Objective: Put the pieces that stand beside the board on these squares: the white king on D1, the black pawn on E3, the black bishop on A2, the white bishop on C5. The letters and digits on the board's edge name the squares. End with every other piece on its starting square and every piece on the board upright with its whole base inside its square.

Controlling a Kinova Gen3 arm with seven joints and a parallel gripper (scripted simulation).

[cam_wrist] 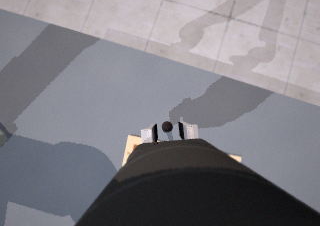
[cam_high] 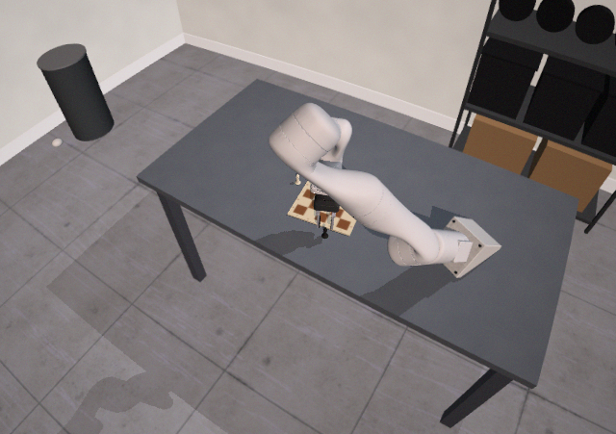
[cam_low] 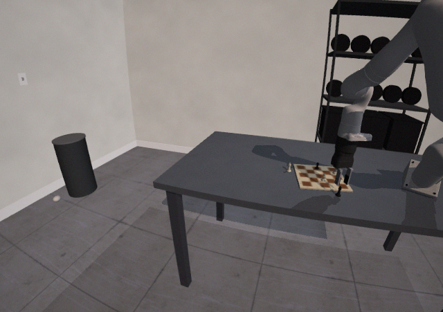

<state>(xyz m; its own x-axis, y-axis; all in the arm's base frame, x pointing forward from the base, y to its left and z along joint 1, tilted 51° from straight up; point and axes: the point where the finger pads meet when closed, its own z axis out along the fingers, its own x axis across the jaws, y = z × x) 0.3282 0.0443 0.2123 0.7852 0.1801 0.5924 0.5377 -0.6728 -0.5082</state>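
Jaws spread, I am hovering over the small black round-headed pawn (cam_wrist: 167, 126), which is standing between my fingertips on the grey surface (cam_high: 239, 136), just off the checkered brown-and-cream board (cam_low: 307, 178). Next I am judging: descend, pinch, carry to E3.

Board (cam_high: 303, 205) checked cream and brown; table (cam_high: 239, 161) dark grey; arm (cam_high: 358, 191) off-white; bin (cam_high: 75, 91) charcoal; floor (cam_high: 149, 344) grey tiles; boxes (cam_high: 502, 140) tan.
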